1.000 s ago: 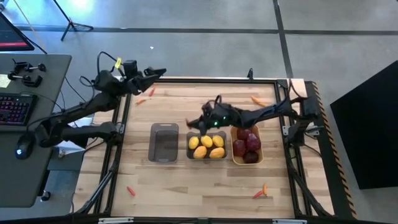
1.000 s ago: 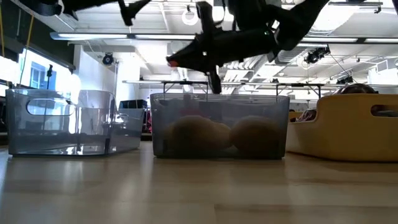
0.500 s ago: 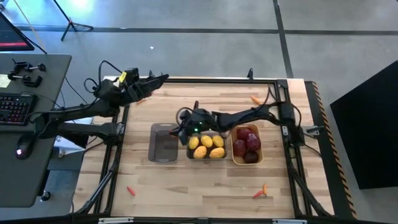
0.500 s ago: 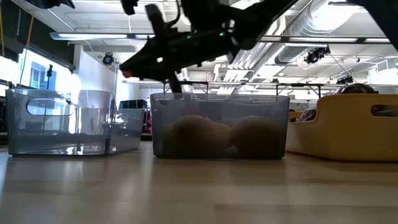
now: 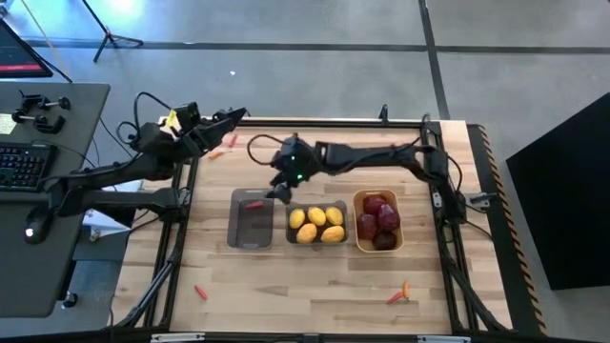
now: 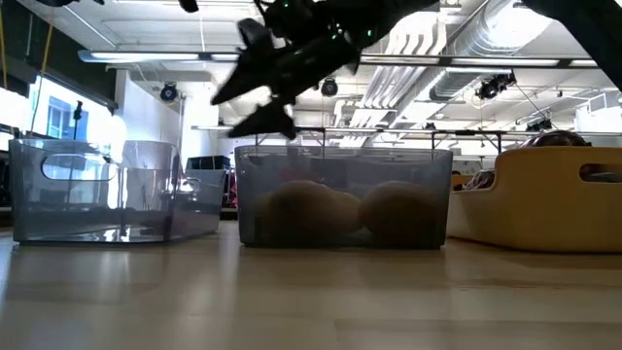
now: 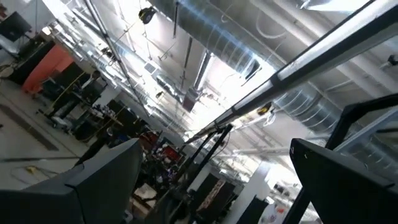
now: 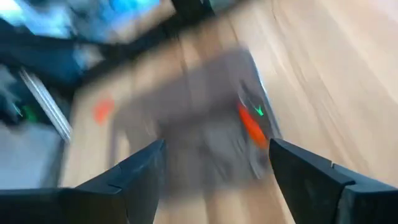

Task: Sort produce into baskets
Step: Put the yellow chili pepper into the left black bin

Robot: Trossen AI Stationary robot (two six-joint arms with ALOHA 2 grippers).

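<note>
My right gripper [image 5: 264, 170] [image 6: 228, 112] hangs open over the far end of the left grey basket [image 5: 252, 220], touching nothing. A red-orange pepper [image 5: 254, 203] [image 8: 250, 127] is inside that basket near its far end. The middle grey basket [image 5: 317, 205] holds several yellow lemons [image 5: 318, 225]. The orange-yellow basket [image 5: 359, 243] holds dark red apples [image 5: 377, 219]. My left gripper [image 5: 238, 115] [image 7: 217, 186] waits open and raised at the table's far left corner, pointing at the ceiling.
Loose peppers lie on the table: two at the far left [image 5: 217, 154] [image 5: 232, 140], one at the far right [image 5: 393, 152], one at the near left [image 5: 200, 292], a pair at the near right [image 5: 400, 293]. A desk with a keyboard [image 5: 19, 167] stands left of the table.
My right gripper has carried a pepper from over the middle basket toward the table's left, to above the left grey basket. There it has opened and let go. The pepper is now inside that basket, and the gripper still hangs above it.
</note>
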